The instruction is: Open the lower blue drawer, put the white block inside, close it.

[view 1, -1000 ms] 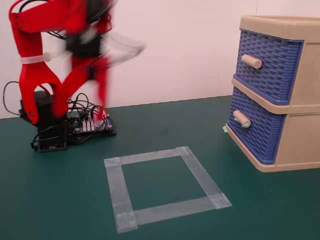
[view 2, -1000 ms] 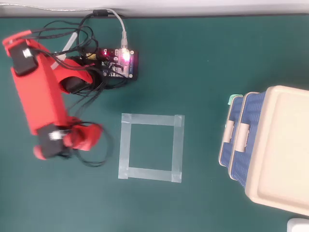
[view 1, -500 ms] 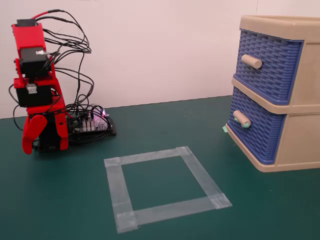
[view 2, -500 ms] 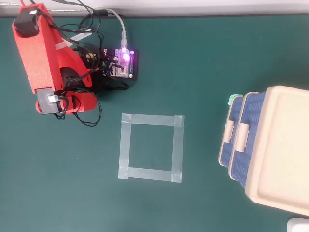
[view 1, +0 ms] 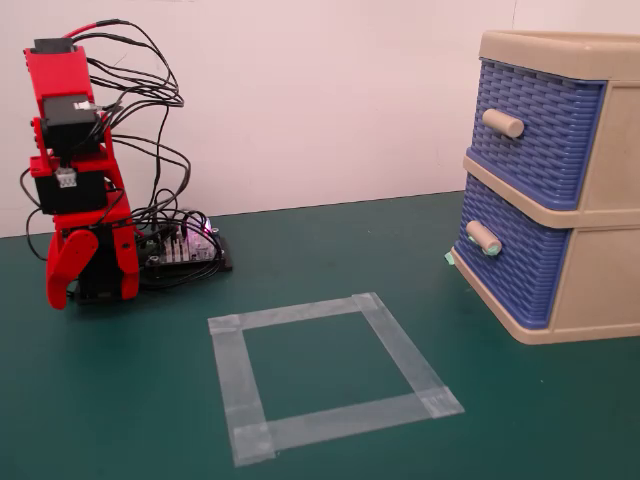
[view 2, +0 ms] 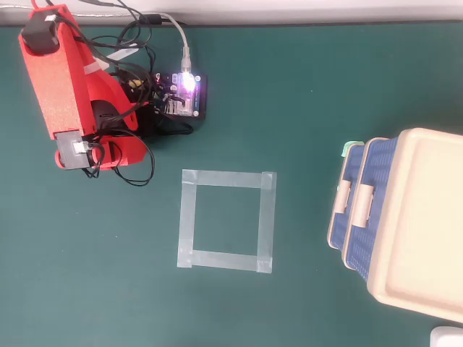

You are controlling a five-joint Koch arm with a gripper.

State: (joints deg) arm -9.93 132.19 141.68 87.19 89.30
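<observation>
Two drawers in beige cabinet (view 1: 600, 200), far right of fixed view; same cabinet at right edge of overhead view, top panel filling most of it. Green surface (view 1: 500, 420) under everything.

Red arm (view 1: 70, 160) folded upright at far left of fixed view, over its base, well apart from cabinet. Black cables looped from upper arm down to base.

Upper drawer (view 1: 545, 125) shut, plain beige knob. Lower drawer (view 1: 525, 255) shut, front showing further out than upper one in overhead view (view 2: 347, 210). Knob (view 1: 483, 238) on lower drawer beige, teal-green at the ends, sticking out toward surface centre.

Tape square (view 1: 325, 375) laid flat on surface between arm and cabinet, nearer camera in fixed view; bare green inside it. Touching neither arm nor cabinet.

Circuit board (view 2: 184, 94) just beside arm base, pink-purple light showing, white cable running from it to top edge of overhead view.

Gripper (view 1: 62, 275) hanging low in front of base, pointed down at surface, nothing seen in it. Only one red jaw shape clear from either camera; jaws part open.

Small teal scrap (view 2: 352, 147) on surface at cabinet's near corner.

White block not clearly made out in either view; whereabouts cannot be told.
</observation>
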